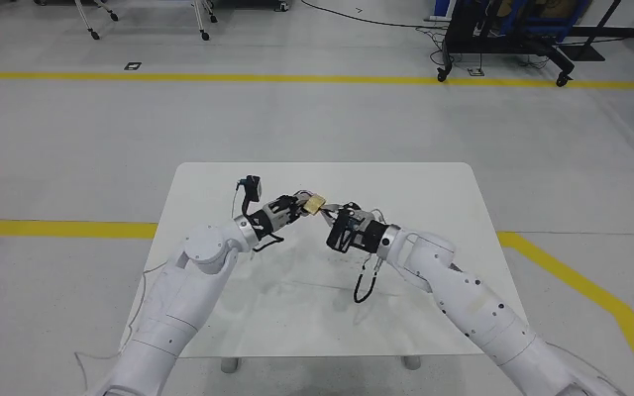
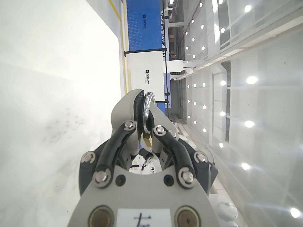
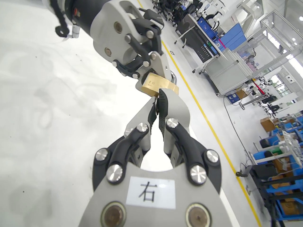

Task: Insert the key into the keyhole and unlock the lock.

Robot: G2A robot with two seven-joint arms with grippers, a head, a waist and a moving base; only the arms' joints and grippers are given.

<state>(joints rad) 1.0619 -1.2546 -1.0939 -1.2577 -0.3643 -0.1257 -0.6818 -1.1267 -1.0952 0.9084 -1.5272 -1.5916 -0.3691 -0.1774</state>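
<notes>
left pincer (image 2: pixel 145 102) grips lock (image 3: pixel 158 83); right pincer (image 3: pixel 158 95), closed, touches its base.

Support: white rectangular table (image 1: pixel 436 198) with rounded corners and a smooth matte top. It stands on a pale grey floor (image 1: pixel 297 119). A yellow floor line (image 1: pixel 69 229) emerges on both sides of it. Two round grey feet (image 1: pixel 230 364) show just below the near edge. Top surface, from the wrist views: faint greyish swirl smudges (image 3: pixel 45 116) and a scatter of small dark specks (image 2: pixel 68 121).
</notes>
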